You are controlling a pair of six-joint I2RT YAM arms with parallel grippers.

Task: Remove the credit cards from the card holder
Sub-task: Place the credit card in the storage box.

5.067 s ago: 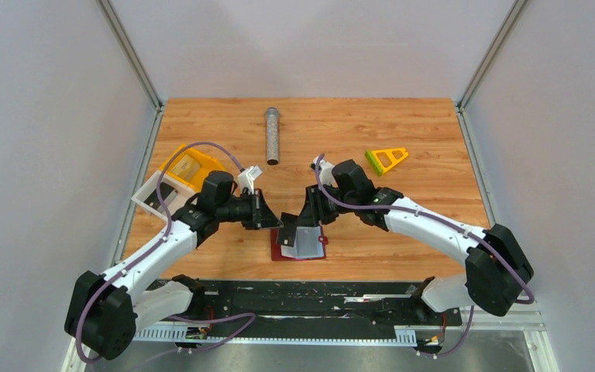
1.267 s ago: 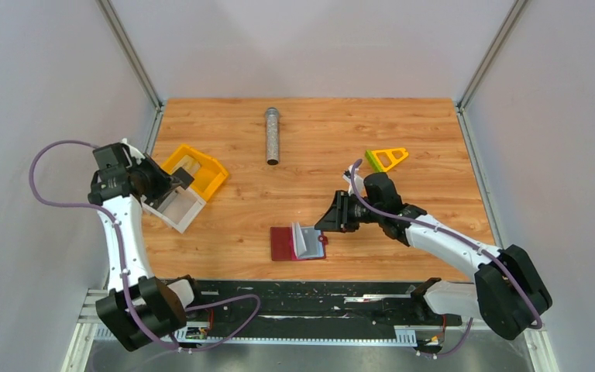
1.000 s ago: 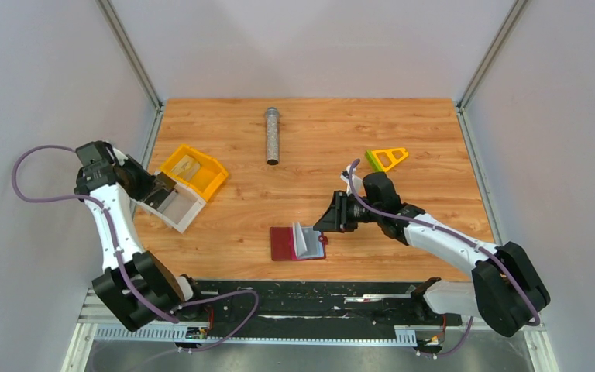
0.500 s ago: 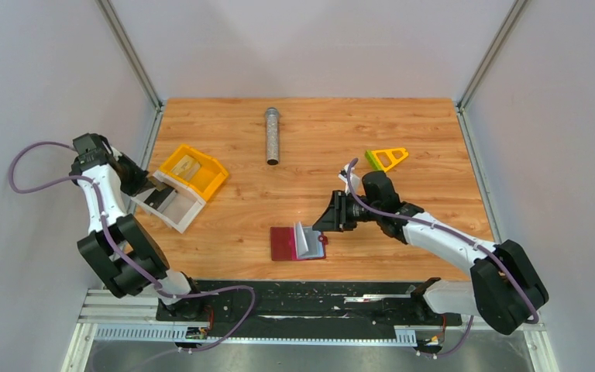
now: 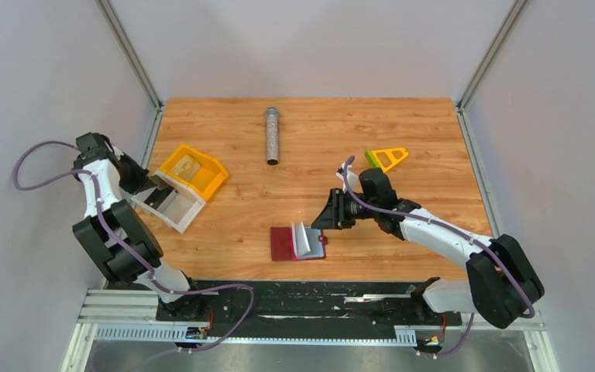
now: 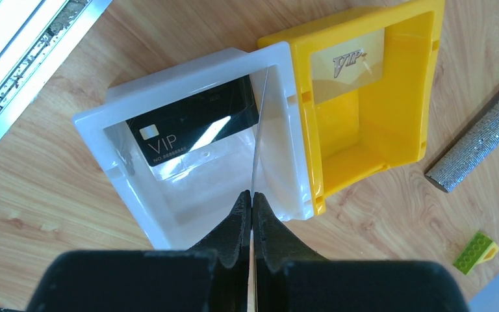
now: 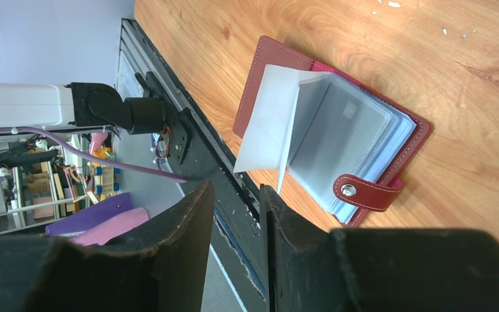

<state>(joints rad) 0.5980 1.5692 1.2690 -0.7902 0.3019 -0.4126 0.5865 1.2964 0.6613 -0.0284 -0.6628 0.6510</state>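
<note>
The dark-red card holder (image 5: 283,243) lies open near the table's front edge, its light pockets (image 7: 347,140) fanned up and the snap tab (image 7: 364,192) loose. A grey card shows through one pocket. My right gripper (image 5: 327,219) hovers just right of it, open and empty (image 7: 234,188). My left gripper (image 5: 152,192) is shut (image 6: 252,194) on a thin credit card (image 6: 260,123), seen edge-on, over the white tray (image 6: 120,175). A black VIP card (image 6: 191,127) lies in that tray. A gold VIP card (image 6: 347,62) lies in the yellow tray (image 6: 304,130).
The white tray (image 5: 180,211) and yellow tray (image 5: 213,182) sit side by side at the left edge. A metal cylinder (image 5: 272,136) lies at the back centre. A yellow-green triangular piece (image 5: 386,159) lies behind the right arm.
The left arm left the card holder and swung to the trays. In the last second its elbow folded back while the gripper stayed over the white tray. The right gripper drew back slightly.
</note>
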